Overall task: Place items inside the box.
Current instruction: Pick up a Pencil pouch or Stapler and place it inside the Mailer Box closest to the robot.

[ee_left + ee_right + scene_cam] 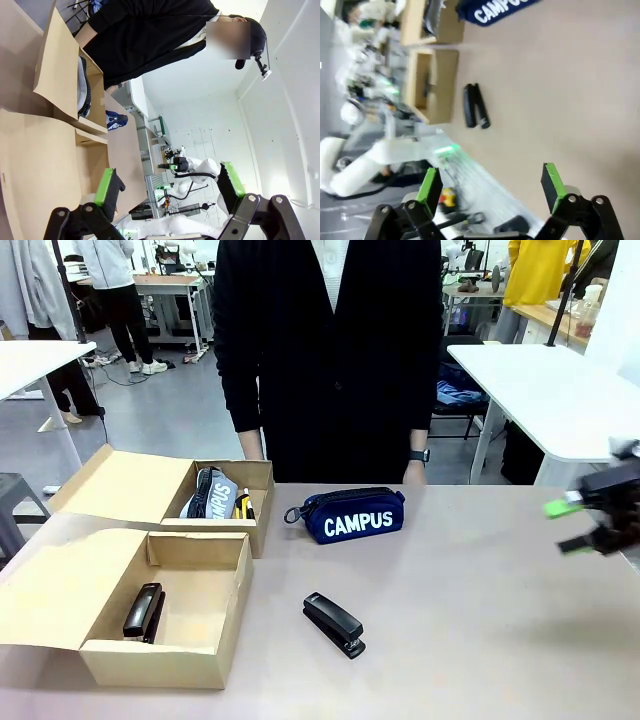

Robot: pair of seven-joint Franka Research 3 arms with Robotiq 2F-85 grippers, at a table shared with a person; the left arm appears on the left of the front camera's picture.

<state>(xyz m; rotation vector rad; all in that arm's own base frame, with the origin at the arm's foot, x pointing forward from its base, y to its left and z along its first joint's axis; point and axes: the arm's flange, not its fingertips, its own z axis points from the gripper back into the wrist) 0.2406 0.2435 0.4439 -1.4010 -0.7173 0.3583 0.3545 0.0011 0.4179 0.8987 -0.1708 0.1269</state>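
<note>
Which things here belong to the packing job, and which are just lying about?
Job:
navy pouch
loose stapler
grey pouch in the far box
boxed stapler in the near box

Lying about:
right white table
left white table

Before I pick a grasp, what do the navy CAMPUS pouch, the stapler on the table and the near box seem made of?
Navy CAMPUS pouch: soft matte fabric, going by its rounded, slightly slumped shape and zip.
Stapler on the table: hard black casing with a slight sheen, probably plastic over metal.
Near box: plain brown cardboard, matte, with folded flaps.
</note>
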